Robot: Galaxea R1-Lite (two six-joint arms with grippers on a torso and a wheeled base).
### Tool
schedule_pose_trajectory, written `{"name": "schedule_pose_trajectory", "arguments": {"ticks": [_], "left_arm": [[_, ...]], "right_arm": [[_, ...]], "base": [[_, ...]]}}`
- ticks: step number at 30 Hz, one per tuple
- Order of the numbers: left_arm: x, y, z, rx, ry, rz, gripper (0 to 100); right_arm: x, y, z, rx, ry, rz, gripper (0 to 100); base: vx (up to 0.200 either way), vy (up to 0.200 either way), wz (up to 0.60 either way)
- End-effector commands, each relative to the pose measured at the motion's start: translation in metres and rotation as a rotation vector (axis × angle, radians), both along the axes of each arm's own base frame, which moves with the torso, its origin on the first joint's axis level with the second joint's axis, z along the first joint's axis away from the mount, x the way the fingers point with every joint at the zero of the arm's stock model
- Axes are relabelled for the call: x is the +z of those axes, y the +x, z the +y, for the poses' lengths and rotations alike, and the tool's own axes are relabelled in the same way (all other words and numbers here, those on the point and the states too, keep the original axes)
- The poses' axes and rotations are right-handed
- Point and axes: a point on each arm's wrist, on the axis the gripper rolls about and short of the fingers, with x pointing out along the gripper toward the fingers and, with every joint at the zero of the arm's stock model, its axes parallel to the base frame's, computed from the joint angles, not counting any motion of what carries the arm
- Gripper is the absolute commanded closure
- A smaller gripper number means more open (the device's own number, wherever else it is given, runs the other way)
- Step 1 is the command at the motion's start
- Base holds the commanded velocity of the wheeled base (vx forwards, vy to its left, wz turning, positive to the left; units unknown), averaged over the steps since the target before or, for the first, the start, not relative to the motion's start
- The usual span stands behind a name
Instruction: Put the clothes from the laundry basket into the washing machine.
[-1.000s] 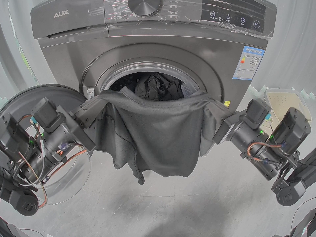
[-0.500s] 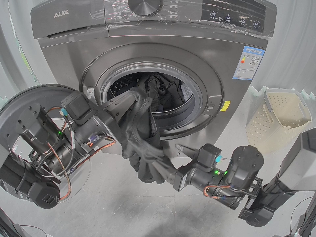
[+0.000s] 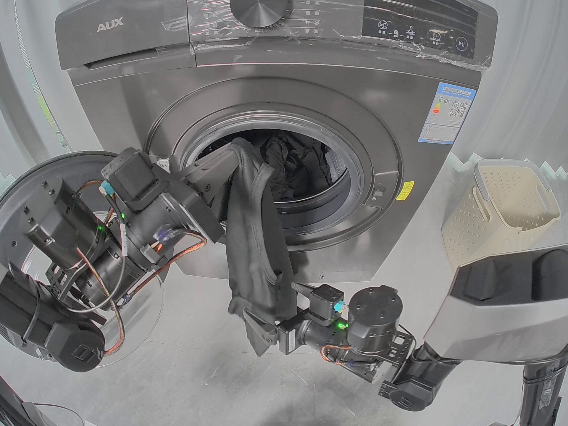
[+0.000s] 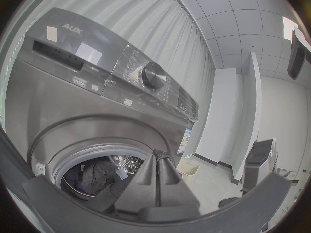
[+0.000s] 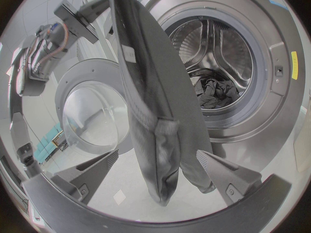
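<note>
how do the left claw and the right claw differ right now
The left claw is shut, pinching the top edge of the dark shirt. The right claw is open, and the shirt's lower end hangs between its fingers. The left claw sits high, at the washing machine opening. The right claw is low, well below that opening. Both are at the same shirt.

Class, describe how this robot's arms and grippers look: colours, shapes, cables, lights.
Both the left arm and right arm are dark grey and black, built from cylindrical motor housings, with looping orange-brown cables, teal connectors and small green lights. The left gripper and right gripper have dark, wedge-shaped fingers.
</note>
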Motion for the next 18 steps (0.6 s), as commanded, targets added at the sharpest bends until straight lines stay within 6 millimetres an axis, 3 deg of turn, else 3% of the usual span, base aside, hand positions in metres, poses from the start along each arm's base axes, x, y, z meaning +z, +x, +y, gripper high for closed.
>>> {"name": "schedule_pose_trajectory", "arguments": {"ticks": [1, 2, 7, 18], "left_arm": [[0.013, -0.013, 0.001, -0.023, -0.028, -0.040, 100], [0.018, -0.018, 0.001, -0.034, -0.037, -0.052, 100], [0.022, -0.022, 0.003, -0.041, -0.047, -0.066, 100], [0.027, -0.027, 0.005, -0.047, -0.059, -0.080, 100]], "right_arm": [[-0.027, 0.025, 0.010, -0.035, -0.014, 0.008, 0], [-0.027, 0.039, 0.011, -0.062, 0.009, -0.012, 0], [-0.022, 0.061, 0.010, -0.104, 0.048, -0.046, 0], [-0.020, 0.084, 0.013, -0.136, 0.086, -0.087, 0]], "base": [[0.000, 0.000, 0.00], [0.000, 0.000, 0.00], [0.000, 0.000, 0.00], [0.000, 0.000, 0.00]]}}
